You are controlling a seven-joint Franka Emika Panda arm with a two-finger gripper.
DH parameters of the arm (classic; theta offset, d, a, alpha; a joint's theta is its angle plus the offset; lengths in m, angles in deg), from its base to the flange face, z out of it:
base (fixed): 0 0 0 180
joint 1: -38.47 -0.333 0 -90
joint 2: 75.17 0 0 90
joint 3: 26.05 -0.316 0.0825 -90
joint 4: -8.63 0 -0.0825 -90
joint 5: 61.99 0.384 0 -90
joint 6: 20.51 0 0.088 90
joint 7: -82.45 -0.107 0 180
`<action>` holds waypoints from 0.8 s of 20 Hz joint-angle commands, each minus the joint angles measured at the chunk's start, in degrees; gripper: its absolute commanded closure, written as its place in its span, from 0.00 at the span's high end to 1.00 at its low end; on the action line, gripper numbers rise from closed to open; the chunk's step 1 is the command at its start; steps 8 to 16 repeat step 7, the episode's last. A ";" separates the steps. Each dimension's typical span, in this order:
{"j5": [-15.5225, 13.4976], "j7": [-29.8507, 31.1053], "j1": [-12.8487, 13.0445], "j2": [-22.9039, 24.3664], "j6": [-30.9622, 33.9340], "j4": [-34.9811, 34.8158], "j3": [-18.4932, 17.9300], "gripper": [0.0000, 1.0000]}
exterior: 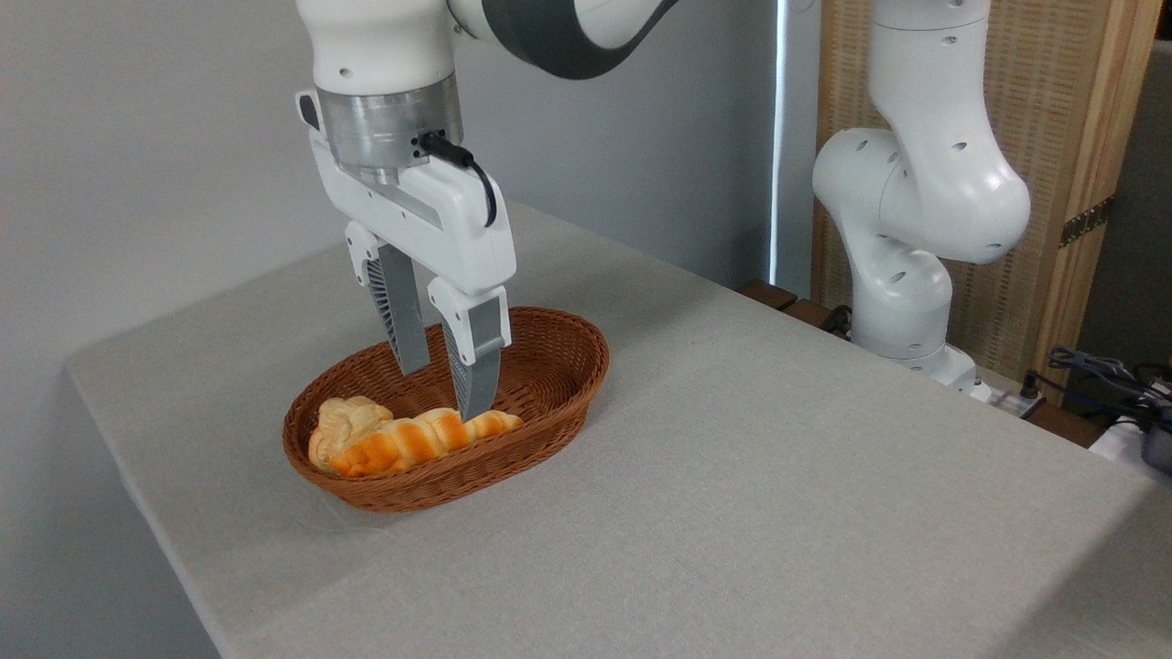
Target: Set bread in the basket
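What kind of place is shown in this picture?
Probably a robotics lab or test room: a robot arm mounted beside a cloth-covered table, loose cables at right, and only a basket with bread.

Bread [417, 442] lying in basket [549, 403], gripper [446, 389] spread above it, empty
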State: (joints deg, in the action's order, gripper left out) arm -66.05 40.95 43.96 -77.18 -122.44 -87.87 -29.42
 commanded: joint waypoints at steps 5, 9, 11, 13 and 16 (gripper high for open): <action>1.16 0.02 0.49 -0.01 0.51 1.13 -1.63 1.00; 1.16 0.11 0.49 -0.10 0.60 1.13 -1.73 1.00; 1.16 0.11 0.49 -0.10 0.60 1.13 -1.73 1.00; 1.16 0.11 0.49 -0.10 0.60 1.13 -1.73 1.00; 1.16 0.11 0.49 -0.10 0.60 1.13 -1.73 1.00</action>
